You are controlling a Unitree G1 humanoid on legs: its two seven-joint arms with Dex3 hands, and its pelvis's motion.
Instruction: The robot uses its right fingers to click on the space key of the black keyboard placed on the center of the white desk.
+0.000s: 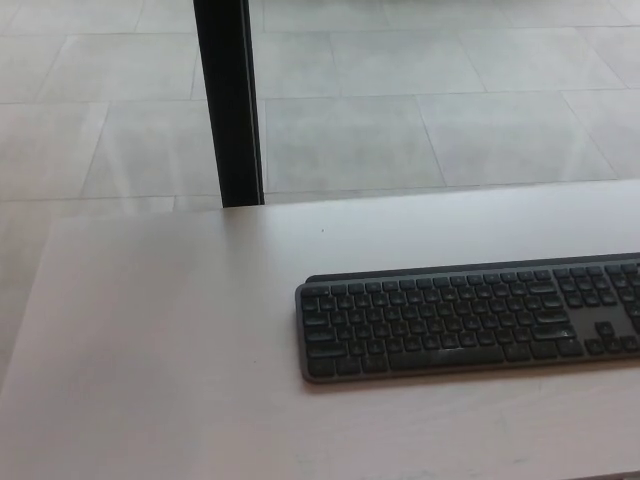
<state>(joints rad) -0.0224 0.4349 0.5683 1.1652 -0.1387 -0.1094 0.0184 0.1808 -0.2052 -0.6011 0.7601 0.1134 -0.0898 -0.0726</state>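
Nowhere in the head view: either hand. Neither the right one, meant for the press, nor the left shows, so no telling whether fingers are spread or curled. No arm or forearm at any edge either.

Outward from where the right hand would likely enter, at the right edge: the black keyboard (470, 318), flat on the white table (150, 340), toward the right and nearer half of the picture, its right end cut off by the frame. Set almost parallel to the table's near edge, tilted just slightly, far rim a little higher on the right. Keys facing up and bare, nothing resting on them. Space key (445, 357) in the nearest row, a long bar roughly midway along the visible part, closest to the robot's side. Sensible placing, probably: nearest row means the shortest reach and no need to pass over other keys.

Left of the keyboard: a broad stretch of bare table. Beyond the far edge: a pale tiled floor (420, 100). Far left of centre: a black upright post (228, 100), rising from behind the table's far edge, well apart from the keyboard and out of any likely path.

By the look of it, pressing not yet begun. Next, presumably: bringing the right hand in over the near row and down onto the long bar only, clear of neighbouring keys.
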